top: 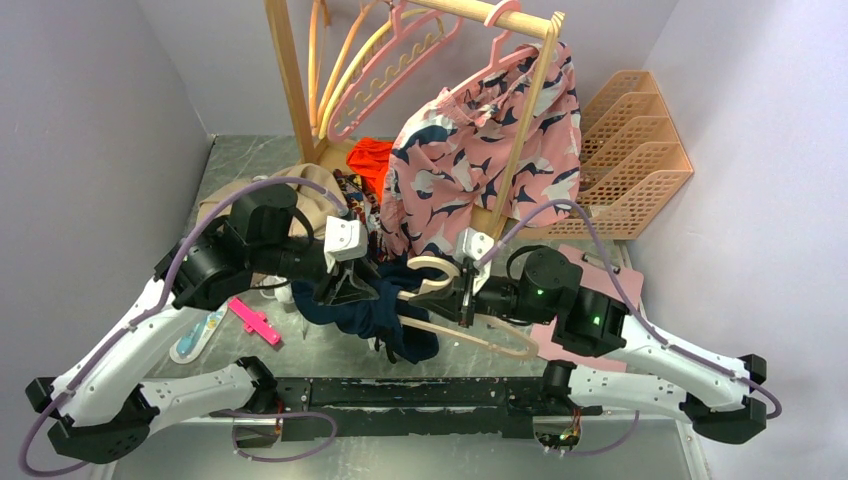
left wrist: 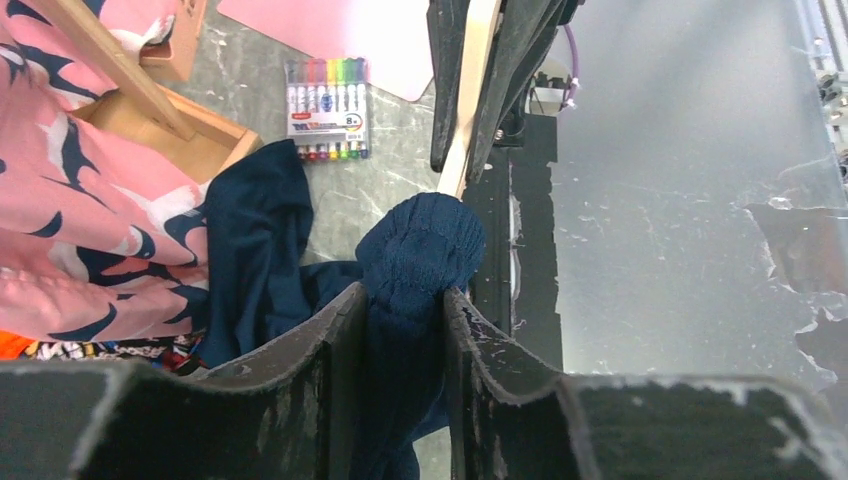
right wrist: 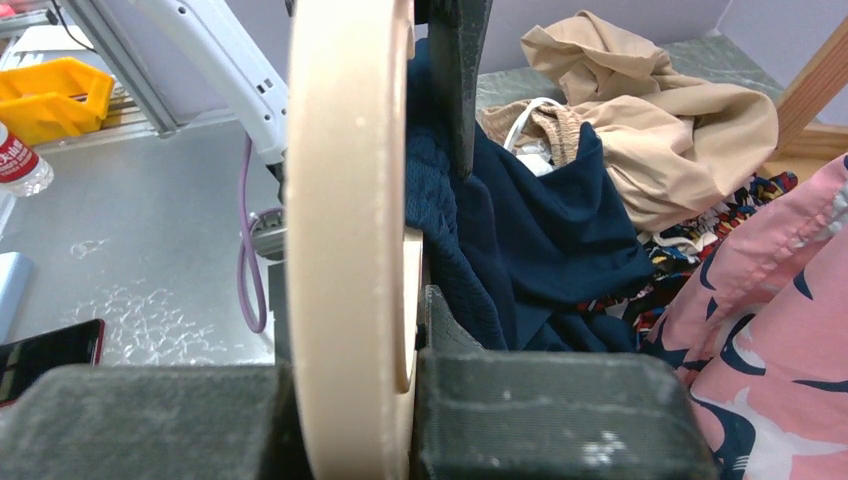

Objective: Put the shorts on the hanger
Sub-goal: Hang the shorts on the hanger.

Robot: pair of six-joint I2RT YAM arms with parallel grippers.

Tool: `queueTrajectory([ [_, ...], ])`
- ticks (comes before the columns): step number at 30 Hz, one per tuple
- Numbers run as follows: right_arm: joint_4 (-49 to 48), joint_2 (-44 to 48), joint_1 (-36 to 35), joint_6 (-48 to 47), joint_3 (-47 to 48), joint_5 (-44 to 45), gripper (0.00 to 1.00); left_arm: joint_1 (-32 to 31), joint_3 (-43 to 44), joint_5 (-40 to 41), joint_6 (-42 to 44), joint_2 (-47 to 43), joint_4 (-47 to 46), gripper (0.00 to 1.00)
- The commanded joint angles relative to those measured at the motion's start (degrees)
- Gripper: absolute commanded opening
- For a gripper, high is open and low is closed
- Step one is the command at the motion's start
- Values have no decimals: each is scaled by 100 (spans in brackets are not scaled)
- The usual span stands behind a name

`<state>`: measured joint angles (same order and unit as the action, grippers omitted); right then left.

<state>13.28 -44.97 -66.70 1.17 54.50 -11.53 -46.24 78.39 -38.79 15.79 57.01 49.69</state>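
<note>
The navy shorts (top: 385, 315) hang bunched over the table's middle, draped partly over one arm of the cream hanger (top: 500, 338). My left gripper (top: 352, 285) is closing on a fold of the waistband. In the left wrist view the ribbed navy shorts (left wrist: 415, 245) fill the gap of my left gripper (left wrist: 403, 305), pressed by both fingers (left wrist: 340, 330). My right gripper (top: 466, 292) is shut on the hanger near its hook. In the right wrist view the hanger (right wrist: 345, 200) stands on edge in my right gripper (right wrist: 360, 310), with the shorts (right wrist: 530, 230) just beyond.
A wooden rack (top: 290, 90) at the back carries pink hangers (top: 385, 70) and pink printed shorts (top: 490, 150). A tan garment (right wrist: 650, 150) lies at the back left. A marker set (left wrist: 327, 108), a pink mat (top: 590, 280) and an orange file rack (top: 630, 150) are on the right.
</note>
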Motion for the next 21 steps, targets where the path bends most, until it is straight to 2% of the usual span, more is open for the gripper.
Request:
queueTrajectory([
  [1,-607,-52,24,-21,263,-134,0,-17,-25,-479,16,59,-168,35],
  [4,-823,-120,16,-20,252,-10,0,-17,-32,-659,-52,155,-278,25],
  [8,-1212,-181,13,-3,210,227,0,-39,2,-993,-241,238,-559,18],
  [11,-1531,-214,19,-3,199,434,0,-105,60,-1149,-454,207,-878,8],
  [15,-1984,-166,21,15,90,818,0,-241,-35,-1260,-872,93,-1433,7],
  [16,-2062,-156,16,8,65,891,0,-278,-60,-1268,-936,66,-1518,8],
  [21,-2352,-144,15,18,-17,1069,0,-350,-163,-1157,-943,19,-1431,37],
])
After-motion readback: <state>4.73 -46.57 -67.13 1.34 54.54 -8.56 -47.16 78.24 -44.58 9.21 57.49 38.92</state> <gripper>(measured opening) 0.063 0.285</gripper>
